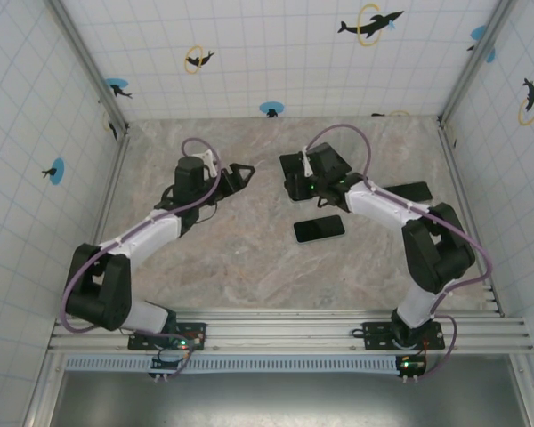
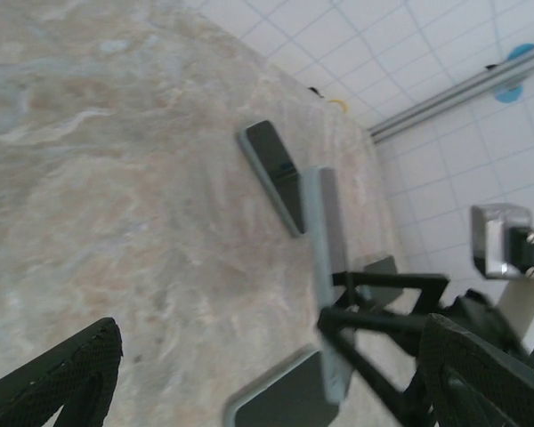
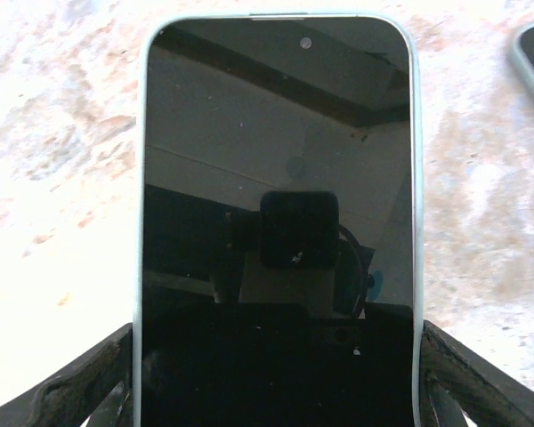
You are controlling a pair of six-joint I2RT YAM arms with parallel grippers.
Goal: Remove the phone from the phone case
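Since the phone (image 3: 276, 222) sits clamped in the right gripper (image 3: 276, 342), screen facing that wrist cam, I'd call this the "hold it steady and bring in the other hand" step. The pale case (image 3: 140, 222) shows as a thin rim all round the glass, so nothing's been peeled off yet. The right jaws are closed on the phone's two long sides, case and all. From the left wrist cam you see it edge-on, and it looks lifted clear of the table (image 1: 249, 276), near the back middle.

The left gripper (image 1: 245, 171) is just beside it on the left, with its jaws spread wide and nothing between them.

My guess at the next move: the left fingers need to catch a lip or corner of the case and pull it away while the right keeps its hold. The tricky bit is that the right fingers squeeze the case too, so it may have to regrip.

A spare phone (image 1: 319, 229) lies flat on the table nearer the arms, apart from all this.
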